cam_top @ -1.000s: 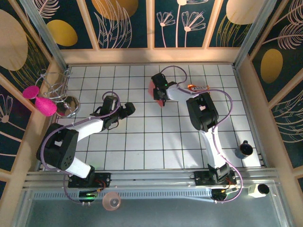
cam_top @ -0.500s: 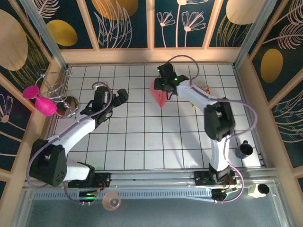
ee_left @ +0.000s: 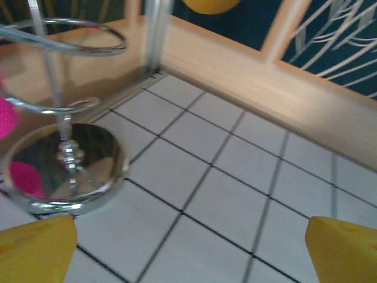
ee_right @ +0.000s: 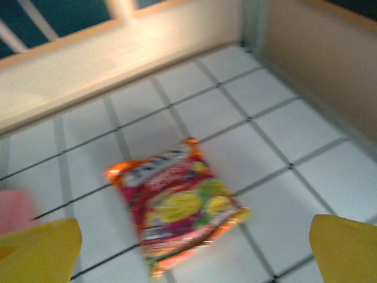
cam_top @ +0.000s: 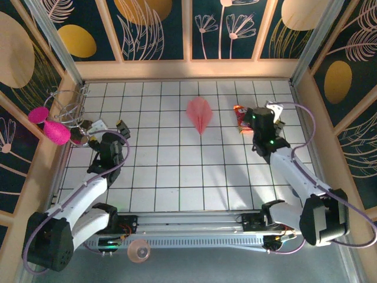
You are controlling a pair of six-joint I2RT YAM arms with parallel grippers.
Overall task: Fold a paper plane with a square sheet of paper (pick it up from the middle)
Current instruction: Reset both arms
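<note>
Well, you're looking at a white tiled table (cam_top: 177, 177) walled in by wooden rails. Your left arm (cam_top: 82, 197) runs up the left side toward the far-left corner. Your right arm (cam_top: 294, 171) runs up the right side.

Against the left wall is a wire stand (ee_left: 65, 171) on a round, mirror-bright base, with two magenta discs (cam_top: 40, 114) beside it.

The paper plane (cam_top: 199, 114) lies flat on the tiles in the far middle of the table. Its wide end faces the back wall, its sharp tip points toward the arm bases, and a ridge runs down its centre. It sits between the two grippers and well apart from both. A red-and-yellow snack packet (ee_right: 177, 206) lies flat on the tiles to the right of the plane.

Your right gripper (cam_top: 257, 110) hovers by that packet. In its wrist camera the yellow fingertips (ee_right: 41, 250) sit at the two bottom corners, spread wide and gripping nothing, with the packet on the tiles beyond them.

Your left gripper (cam_top: 109, 125) is near the stand's base. Its yellow fingertips (ee_left: 38, 247) are also spread wide, with bare tile between them.
</note>
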